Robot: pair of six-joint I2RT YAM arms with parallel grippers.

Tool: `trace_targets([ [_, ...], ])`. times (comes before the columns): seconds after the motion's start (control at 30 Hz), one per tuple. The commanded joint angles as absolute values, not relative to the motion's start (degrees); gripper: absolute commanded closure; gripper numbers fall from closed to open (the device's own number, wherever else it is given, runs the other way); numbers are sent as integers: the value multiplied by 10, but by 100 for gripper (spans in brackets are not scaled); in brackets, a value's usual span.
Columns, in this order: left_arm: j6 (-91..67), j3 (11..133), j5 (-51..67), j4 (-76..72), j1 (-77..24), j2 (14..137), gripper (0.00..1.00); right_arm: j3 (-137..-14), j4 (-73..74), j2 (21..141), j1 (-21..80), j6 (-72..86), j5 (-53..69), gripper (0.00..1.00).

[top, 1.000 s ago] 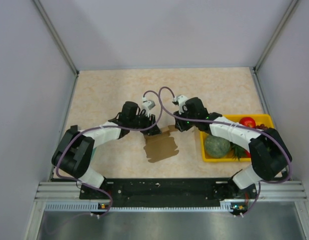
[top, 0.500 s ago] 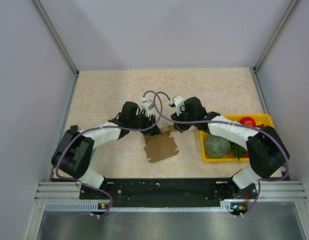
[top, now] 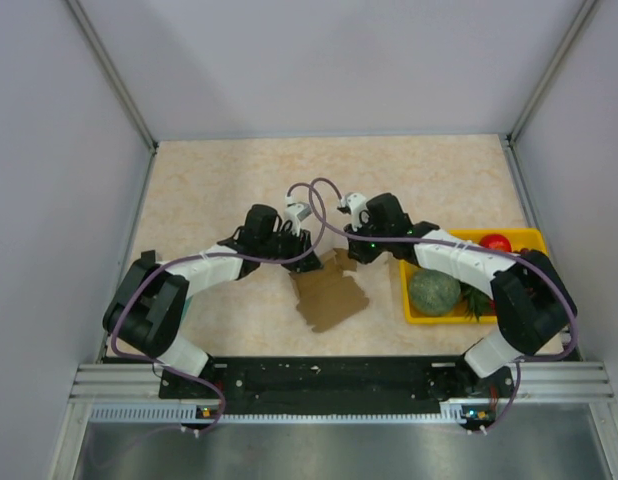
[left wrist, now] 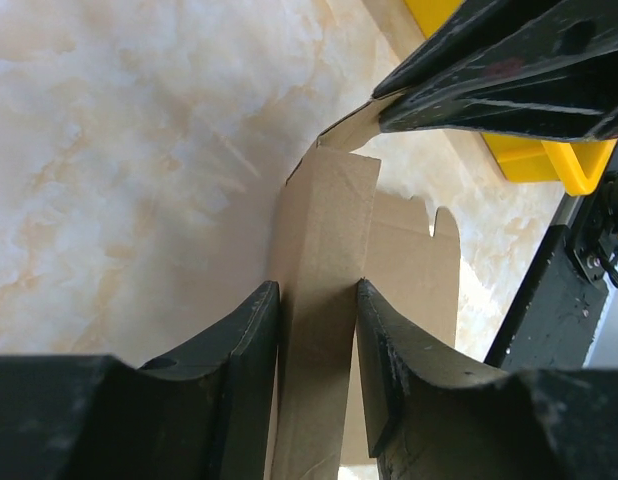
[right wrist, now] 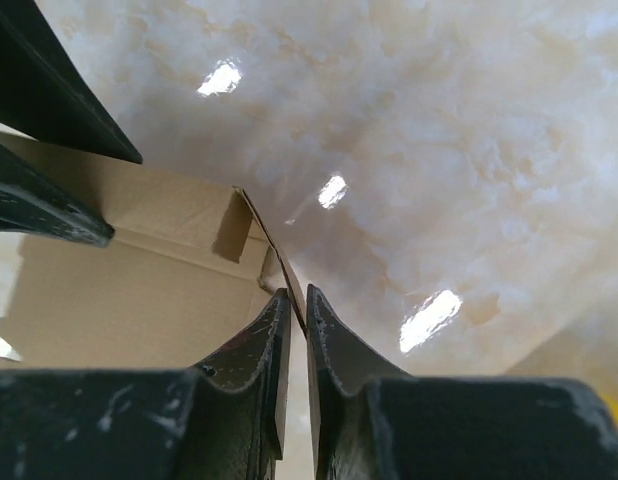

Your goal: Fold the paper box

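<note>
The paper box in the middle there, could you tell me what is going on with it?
Both arms are working on the box, a brown cardboard sheet, partly folded, at the middle of the table. The left tool grips a raised panel across its width. The right tool is pinched shut on a thin flap edge. Both hold it at its far side. A yellow tray of fruit sits to its right.

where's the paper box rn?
The paper box sits centre in the top view, just left of the yellow tray; the left gripper and right gripper both clamp its far edge.
</note>
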State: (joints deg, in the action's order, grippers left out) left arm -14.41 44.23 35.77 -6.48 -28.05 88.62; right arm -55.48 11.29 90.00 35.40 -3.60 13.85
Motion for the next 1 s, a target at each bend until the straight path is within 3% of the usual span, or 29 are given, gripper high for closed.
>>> trace_targets([
  [0.0, -157, 426, 362, -96, -293, 875, 61, -535, 103, 836, 359, 47, 141, 90],
  [0.23, -170, 414, 358, -112, -312, 869, 61, -511, 79, 838, 370, 151, 182, 91],
  [0.4, -178, 407, 365, -118, -316, 868, 59, -508, 85, 846, 388, 168, 153, 87],
  [0.57, -176, 401, 367, -113, -316, 867, 57, -506, 89, 850, 390, 186, 130, 90],
  [0.67, -180, 399, 389, -115, -316, 861, 52, -500, 84, 847, 389, 179, 115, 97],
  [0.77, -192, 405, 424, -108, -316, 843, 38, -472, 33, 833, 389, 155, 117, 100],
  [0.97, -227, 427, 439, -65, -291, 793, 30, -413, -89, 792, 395, 82, 112, 100],
])
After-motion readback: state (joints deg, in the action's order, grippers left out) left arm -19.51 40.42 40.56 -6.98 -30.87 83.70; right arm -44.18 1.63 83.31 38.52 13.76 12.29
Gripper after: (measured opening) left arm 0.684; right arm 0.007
